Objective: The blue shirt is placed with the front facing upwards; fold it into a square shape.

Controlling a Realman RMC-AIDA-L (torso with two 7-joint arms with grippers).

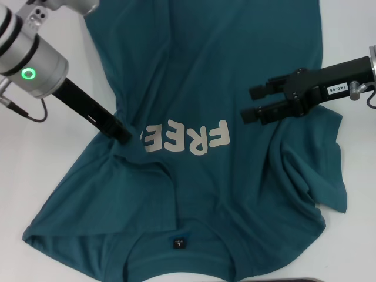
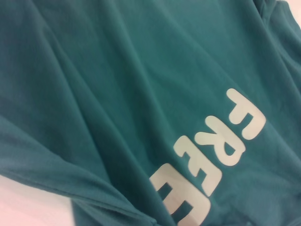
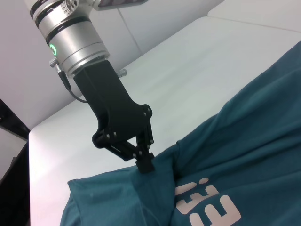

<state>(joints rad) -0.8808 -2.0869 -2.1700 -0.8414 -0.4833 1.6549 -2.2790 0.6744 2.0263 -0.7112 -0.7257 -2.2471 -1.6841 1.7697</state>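
The blue shirt (image 1: 194, 64) lies front up on the white table, collar and dark label (image 1: 178, 243) toward me, with the white letters "FREE" (image 1: 188, 138) across the chest. My left gripper (image 1: 123, 134) is down on the shirt just left of the letters. Its fingertips (image 3: 146, 162) are shut on a raised fold of cloth, which the right wrist view shows clearly. My right gripper (image 1: 249, 106) hovers over the shirt's right side, open, with nothing between its fingers. The left wrist view shows wrinkled shirt (image 2: 117, 84), the letters (image 2: 216, 155) and some white table.
White table (image 1: 352, 29) surrounds the shirt on both sides. The right sleeve area (image 1: 305, 176) is bunched into creases. The left sleeve (image 1: 53, 217) spreads toward the near left. A thin dark edge (image 1: 282, 280) shows at the bottom of the head view.
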